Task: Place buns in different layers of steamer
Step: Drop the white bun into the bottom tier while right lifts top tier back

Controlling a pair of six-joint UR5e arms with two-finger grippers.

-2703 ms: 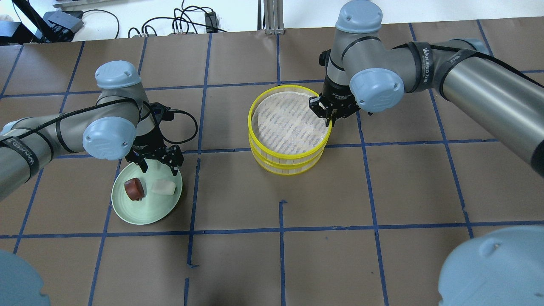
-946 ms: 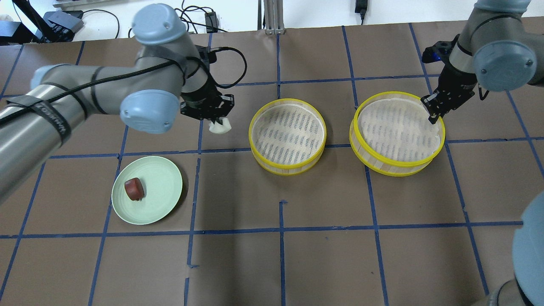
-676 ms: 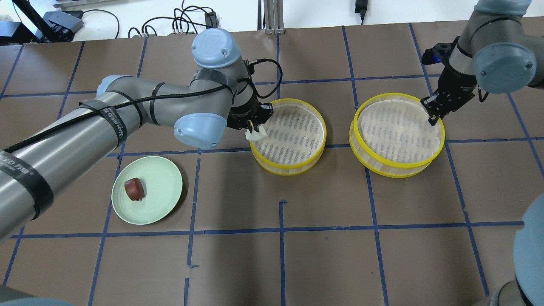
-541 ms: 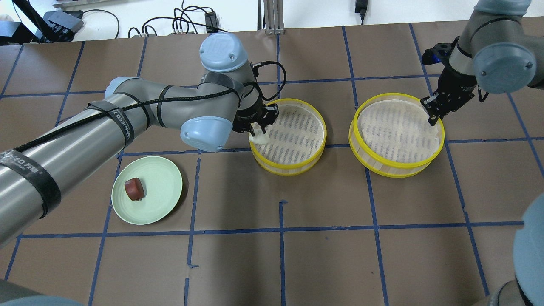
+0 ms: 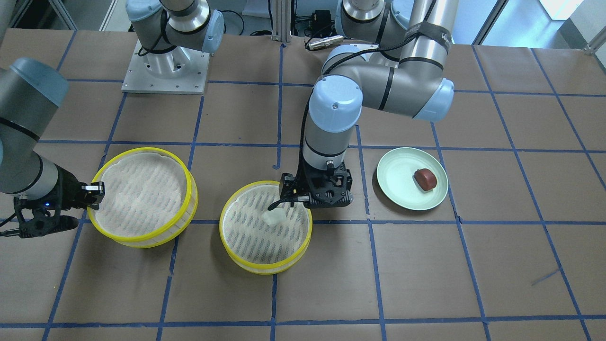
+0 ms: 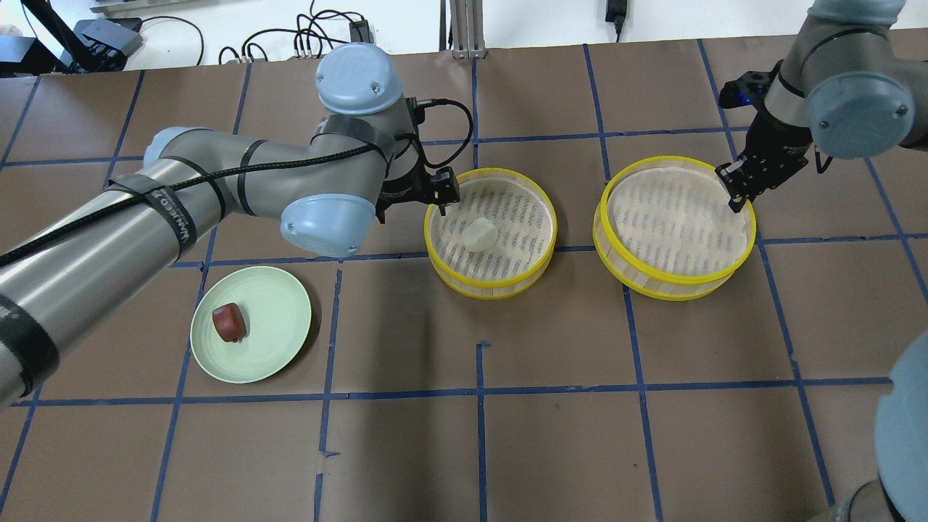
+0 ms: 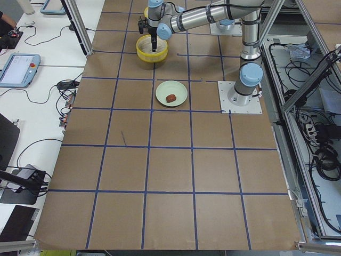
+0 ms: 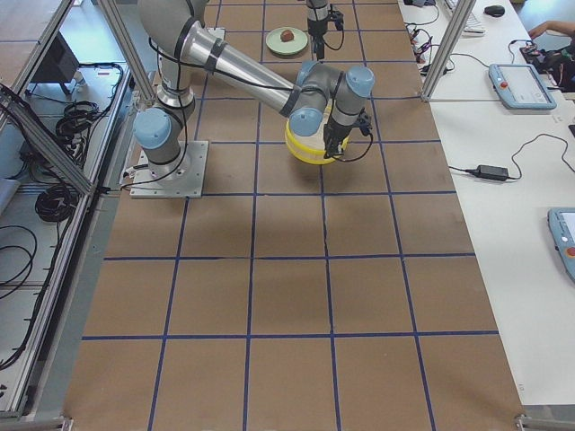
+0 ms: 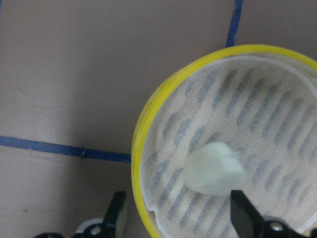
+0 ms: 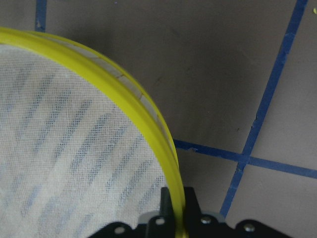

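Observation:
The white bun lies free on the slotted floor of the middle steamer layer; it also shows in the front view and the left wrist view. My left gripper is open and empty above this layer's left rim, one finger outside it. The reddish-brown bun sits on the pale green plate. My right gripper is shut on the far right rim of the second steamer layer, which is empty.
One yellow-rimmed layer stands on the table and the other is held up beside it, a small gap between them. The left arm's elbow and forearm hang over the table behind the plate. Cables lie beyond the table's far edge.
My left gripper carried the white bun from the plate to the middle layer, opened and let it go; the bun now lies in the tray. My right gripper still holds the other layer's rim.

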